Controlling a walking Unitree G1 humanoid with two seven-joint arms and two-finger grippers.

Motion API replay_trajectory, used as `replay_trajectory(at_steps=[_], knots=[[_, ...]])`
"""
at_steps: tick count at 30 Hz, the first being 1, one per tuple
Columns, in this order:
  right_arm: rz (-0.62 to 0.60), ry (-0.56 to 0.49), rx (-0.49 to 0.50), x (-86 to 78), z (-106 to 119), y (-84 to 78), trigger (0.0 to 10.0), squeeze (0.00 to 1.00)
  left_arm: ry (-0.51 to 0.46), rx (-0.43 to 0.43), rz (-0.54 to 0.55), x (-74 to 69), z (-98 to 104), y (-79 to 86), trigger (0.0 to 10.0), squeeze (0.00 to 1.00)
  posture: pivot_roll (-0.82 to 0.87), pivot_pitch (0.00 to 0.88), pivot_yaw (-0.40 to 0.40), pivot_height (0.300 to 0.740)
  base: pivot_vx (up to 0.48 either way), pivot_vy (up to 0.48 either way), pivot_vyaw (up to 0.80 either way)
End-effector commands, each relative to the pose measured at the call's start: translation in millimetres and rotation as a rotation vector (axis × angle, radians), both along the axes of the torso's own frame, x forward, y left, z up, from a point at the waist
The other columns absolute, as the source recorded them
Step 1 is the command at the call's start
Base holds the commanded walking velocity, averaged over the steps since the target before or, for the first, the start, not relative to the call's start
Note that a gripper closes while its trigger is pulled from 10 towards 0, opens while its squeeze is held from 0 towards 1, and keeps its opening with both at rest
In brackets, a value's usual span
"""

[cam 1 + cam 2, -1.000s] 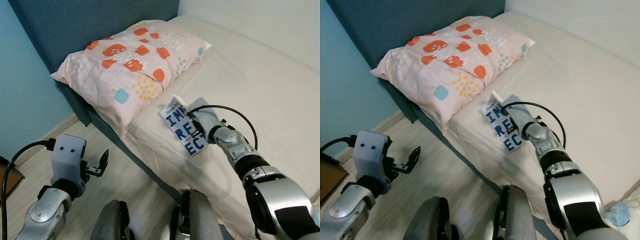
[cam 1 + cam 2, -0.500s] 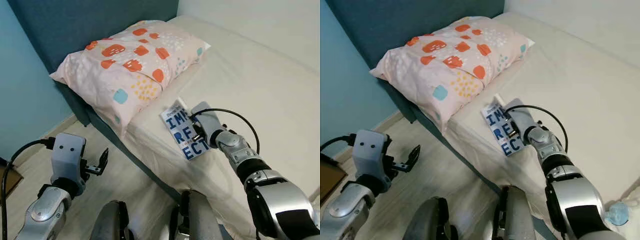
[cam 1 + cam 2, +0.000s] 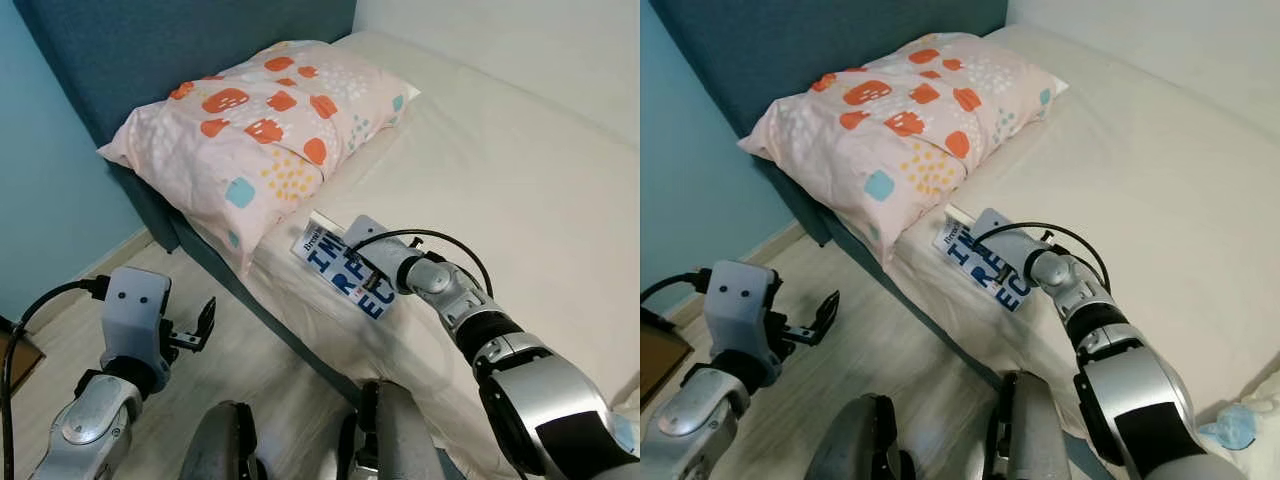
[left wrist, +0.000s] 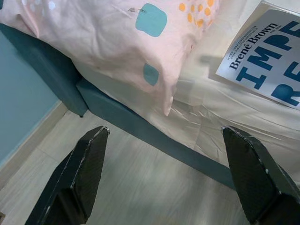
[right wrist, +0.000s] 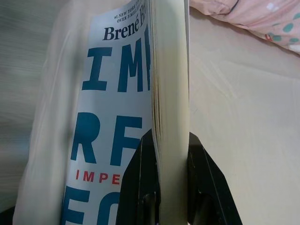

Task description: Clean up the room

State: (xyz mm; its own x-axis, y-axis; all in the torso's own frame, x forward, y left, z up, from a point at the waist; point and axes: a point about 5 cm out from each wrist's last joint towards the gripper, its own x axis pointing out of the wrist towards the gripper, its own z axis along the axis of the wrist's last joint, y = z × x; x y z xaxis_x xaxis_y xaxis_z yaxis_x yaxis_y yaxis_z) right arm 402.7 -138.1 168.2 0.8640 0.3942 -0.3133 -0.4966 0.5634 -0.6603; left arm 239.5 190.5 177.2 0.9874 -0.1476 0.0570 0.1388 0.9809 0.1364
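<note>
Clamping the book [image 5: 126,117] by its page edge, the right pincer [image 5: 171,159] is seen in its wrist view with one black finger pressed against each cover, so that the paperback is held between them; in the head views the right pincer [image 3: 362,262] is reached out over the near edge of the bed [image 3: 520,170], and the book [image 3: 340,268] is carried just above the cream sheet, its white cover with large blue letters turned toward the floor side; the author line "Brené Brown" can be read on the cover in the left wrist view, where a corner of the book [image 4: 269,56] is shown beyond the mattress edge; the book is placed just beside the lower corner of the pillow [image 3: 255,125], a pink pillow printed with orange, yellow and teal shapes, which is laid against the dark teal headboard [image 3: 170,40]; whether book and pillow are touching cannot be told; the left pincer [image 3: 203,326] is held over the wooden floor [image 4: 122,187] beside the bed, well apart from the book, with its two fingers [image 4: 84,173] spread wide and nothing between them; a light blue wall [image 3: 45,190] is seen at the robot's left.
</note>
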Motion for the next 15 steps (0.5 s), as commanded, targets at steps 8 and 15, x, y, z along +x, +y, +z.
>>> replay_trajectory(at_steps=[8, 15], knots=[[0.015, 0.123, -0.013, -10.9, -30.4, 0.8, 10.0, 0.00, 0.012, 0.001, 0.006, -3.1, -1.9, 0.8, 10.0, 0.00, 0.16, 0.410, -0.068, 0.603, 0.000, 0.000, 0.00], [0.015, 0.114, -0.015, -10.1, -28.6, 0.6, 10.0, 0.41, 0.014, 0.002, 0.005, -2.6, -2.8, 0.3, 10.0, 0.00, 0.16, 0.409, -0.068, 0.603, 0.000, 0.000, 0.00]])
